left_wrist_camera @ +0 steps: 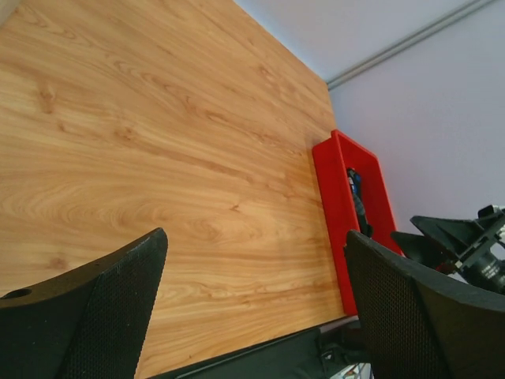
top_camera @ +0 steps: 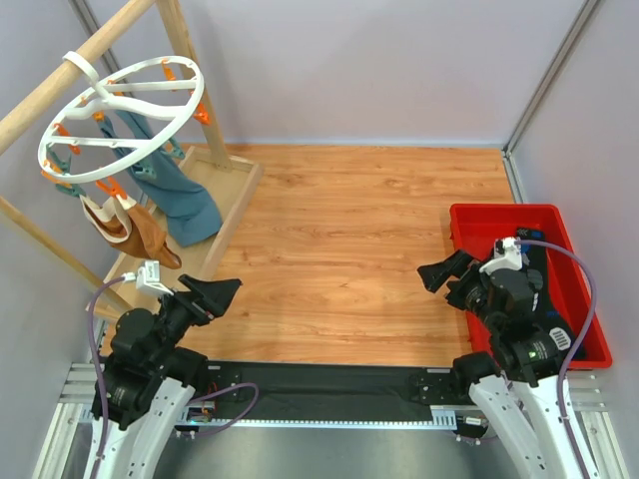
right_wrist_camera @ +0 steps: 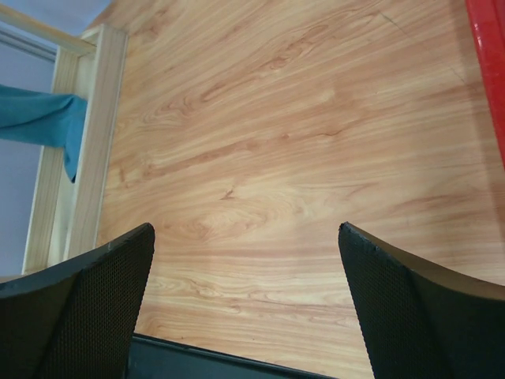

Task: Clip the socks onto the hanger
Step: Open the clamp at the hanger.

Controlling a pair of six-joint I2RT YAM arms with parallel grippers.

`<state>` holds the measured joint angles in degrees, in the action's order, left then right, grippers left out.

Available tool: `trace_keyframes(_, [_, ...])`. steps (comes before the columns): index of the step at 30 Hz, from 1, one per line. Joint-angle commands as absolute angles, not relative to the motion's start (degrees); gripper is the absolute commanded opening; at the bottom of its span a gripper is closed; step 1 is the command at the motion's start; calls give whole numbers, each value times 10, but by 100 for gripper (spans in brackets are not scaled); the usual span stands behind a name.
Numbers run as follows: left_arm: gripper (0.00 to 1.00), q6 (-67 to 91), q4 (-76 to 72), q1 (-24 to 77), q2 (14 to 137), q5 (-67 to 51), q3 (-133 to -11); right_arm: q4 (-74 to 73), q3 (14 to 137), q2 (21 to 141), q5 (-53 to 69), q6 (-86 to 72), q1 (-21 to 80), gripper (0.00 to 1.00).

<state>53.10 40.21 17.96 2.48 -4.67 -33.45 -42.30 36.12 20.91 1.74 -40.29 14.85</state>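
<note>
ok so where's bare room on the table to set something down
Bare: the tabletop between the rack base and the red bin, back to the wall. Crowded: far left under the hanger with its hanging socks.

Likely a lab: partition walls [top_camera: 399,60], aluminium frame [top_camera: 78,382].

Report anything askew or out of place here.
Only the round white plastic ring hanger at far left looks askew: it hangs tilted from the wooden rail, teal socks and tan socks clipped below. Nothing looks spilled or damaged.
</note>
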Motion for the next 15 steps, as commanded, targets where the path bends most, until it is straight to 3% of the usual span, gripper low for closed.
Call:
trace_keyframes(1, [100, 505, 408, 177, 5, -91, -340, -441, 393, 214, 20, -361, 149, 100])
trace_keyframes(6, [100, 457, 414, 177, 20, -144, -382, -338, 366, 216, 155, -330, 150, 100])
trace_keyframes(10, [100, 432, 454, 177, 48, -129, -443, -239, 374, 314, 245, -368, 160, 97])
trace_keyframes(15, [100, 392, 507, 177, 48, -55, -540, -119, 461, 415, 198, -354, 285, 93])
